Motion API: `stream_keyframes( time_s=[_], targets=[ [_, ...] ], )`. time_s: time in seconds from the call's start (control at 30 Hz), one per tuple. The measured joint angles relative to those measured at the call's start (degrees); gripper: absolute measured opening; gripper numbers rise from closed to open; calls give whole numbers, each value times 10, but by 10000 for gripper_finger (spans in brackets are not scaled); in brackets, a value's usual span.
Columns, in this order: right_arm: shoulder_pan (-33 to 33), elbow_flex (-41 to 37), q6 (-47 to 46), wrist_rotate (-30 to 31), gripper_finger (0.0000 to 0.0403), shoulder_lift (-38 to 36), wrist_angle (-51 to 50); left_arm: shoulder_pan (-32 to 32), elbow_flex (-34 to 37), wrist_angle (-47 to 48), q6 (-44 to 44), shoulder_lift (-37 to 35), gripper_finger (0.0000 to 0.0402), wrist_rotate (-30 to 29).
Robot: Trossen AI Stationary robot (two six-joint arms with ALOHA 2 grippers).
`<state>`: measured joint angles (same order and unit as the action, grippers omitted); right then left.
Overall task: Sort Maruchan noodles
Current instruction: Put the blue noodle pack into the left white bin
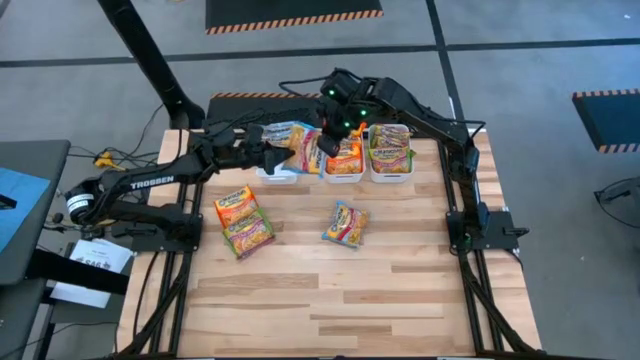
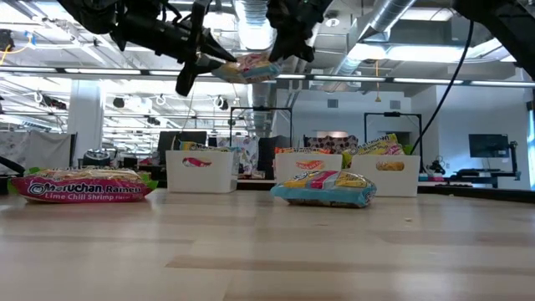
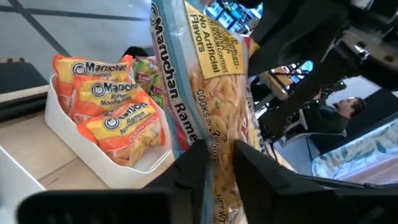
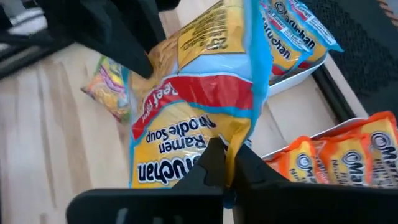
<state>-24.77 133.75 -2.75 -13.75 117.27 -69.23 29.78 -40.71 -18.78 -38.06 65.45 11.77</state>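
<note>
A blue-edged Maruchan noodle packet (image 1: 297, 138) (image 2: 251, 68) hangs in the air above the white bins at the table's far side, with both grippers on it. My left gripper (image 3: 221, 165) reaches it level from the table's left. My right gripper (image 4: 230, 165) comes slanting down from the far right. Three more packets lie flat on the table: an orange one (image 1: 237, 205), a lime chili shrimp one (image 1: 248, 236) and a blue one (image 1: 345, 223). My left gripper has one narrow end of the packet (image 3: 219, 146) between its two fingers, reaching in level from the table's left. The packet stands on edge beyond the fingers, clear of the bins. My right gripper pinches the packet's opposite end at its blue edge (image 4: 233, 140) between its two fingers, slanting down from above. The packet is lifted clear and spreads out past the fingertips.
Three white bins stand in a row at the far edge: the left bin (image 1: 278, 174) with blue packets, the middle bin (image 1: 343, 177) with orange ones, the right bin (image 1: 390, 177) with green ones. The near half of the wooden table (image 1: 330, 300) lies bare.
</note>
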Motion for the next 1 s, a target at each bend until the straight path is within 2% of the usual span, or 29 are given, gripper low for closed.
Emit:
stream_keyframes(
  time_s=[0.17, 0.27, 0.5, 0.77, 1.0],
  targets=[
    [0, 0, 96, 2, 11, 0, -60, 3, -1, -11, -17, 0, 117, -4],
    [1, 0, 149, 4, 11, 0, -100, 19, -1, -10, -35, 0, 132, 38],
    [28, 0, 251, 4, 11, 0, -138, 37, -1, -7, -72, 0, 133, 117],
    [87, 0, 353, 4, 11, 2, -155, 22, -1, -1, -104, 2, 135, 159],
    [130, 0, 392, 4, 11, 2, -145, -17, -1, 5, -127, 3, 135, 179]
  ],
)
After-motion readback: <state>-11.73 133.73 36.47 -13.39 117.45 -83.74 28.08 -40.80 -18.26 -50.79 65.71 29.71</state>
